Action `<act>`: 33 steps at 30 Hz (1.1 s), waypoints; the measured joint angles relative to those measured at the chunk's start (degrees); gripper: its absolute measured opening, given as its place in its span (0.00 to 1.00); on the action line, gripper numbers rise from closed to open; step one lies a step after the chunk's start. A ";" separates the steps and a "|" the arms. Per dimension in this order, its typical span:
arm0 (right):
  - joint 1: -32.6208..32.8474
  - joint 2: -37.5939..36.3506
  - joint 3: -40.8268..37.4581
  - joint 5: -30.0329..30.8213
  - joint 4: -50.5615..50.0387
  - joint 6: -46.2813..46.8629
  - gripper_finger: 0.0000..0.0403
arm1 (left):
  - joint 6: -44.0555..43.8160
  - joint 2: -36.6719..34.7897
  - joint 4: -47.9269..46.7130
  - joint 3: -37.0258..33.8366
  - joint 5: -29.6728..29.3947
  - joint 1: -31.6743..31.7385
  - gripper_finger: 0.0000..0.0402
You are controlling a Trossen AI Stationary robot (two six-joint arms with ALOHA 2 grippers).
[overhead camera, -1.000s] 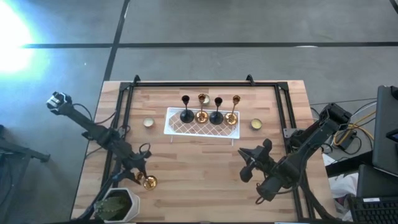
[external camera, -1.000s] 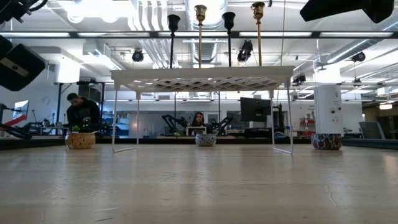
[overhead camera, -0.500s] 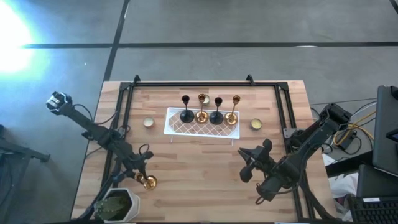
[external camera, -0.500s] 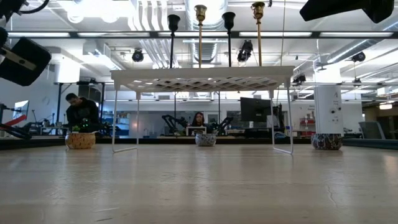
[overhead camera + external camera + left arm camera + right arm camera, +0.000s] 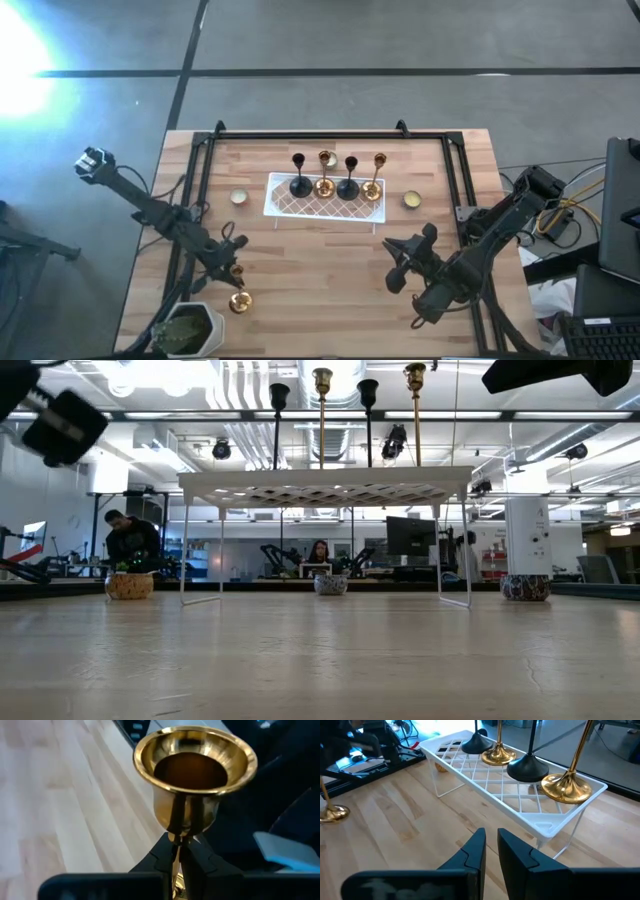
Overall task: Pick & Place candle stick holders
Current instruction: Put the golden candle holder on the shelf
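High view: light wooden slat table [image 5: 330, 270] w/ black frame; white rectangular lattice tray [image 5: 322, 201] near the far edge, carrying 4 slim-stemmed candle stick holders in a row: black [image 5: 299, 182], shiny gold [image 5: 325, 183], black [image 5: 349, 185], shiny gold [image 5: 372, 186]. Low round pale-yellow tealight candle [image 5: 239, 197] just left of tray, a second [image 5: 411, 199] just right. 5th shiny gold candle stick holder [image 5: 238, 299] at front-left of table, beside a green potted plant in a white pot [image 5: 190, 327]; left gripper [image 5: 232, 268] over it, on its stem. Right gripper [image 5: 402, 258] at front-right, well apart from tray. Low view: tray on thin white legs [image 5: 325, 488], 4 stems rising above it; part of a dark arm [image 5: 62, 422] upper left; two people [image 5: 133, 543] seated far behind in the room. Left wrist view: gold cup of the held holder [image 5: 195, 775] fills the frame; dark fingers [image 5: 162, 852] pinching the thin stem just below the cup. Right wrist view: right gripper's fingers [image 5: 475, 852] close together w/ a narrow gap, nothing between; tray w/ 4 round bases ahead; 5th holder's gold base [image 5: 333, 813] far off, just above the wood.
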 joint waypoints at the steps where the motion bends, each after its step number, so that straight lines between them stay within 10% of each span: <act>1: 0.00 0.00 0.00 0.00 0.05 0.00 0.11 | 0.37 0.06 -1.02 1.40 -0.84 0.01 0.05; 14: 0.00 0.00 0.00 0.05 0.05 -0.39 0.11 | 17.62 4.43 -22.24 27.65 -38.90 2.22 0.05; 33: 0.00 0.00 0.00 -0.68 0.00 -1.35 0.11 | 22.78 12.24 -20.54 36.44 -21.04 36.18 0.05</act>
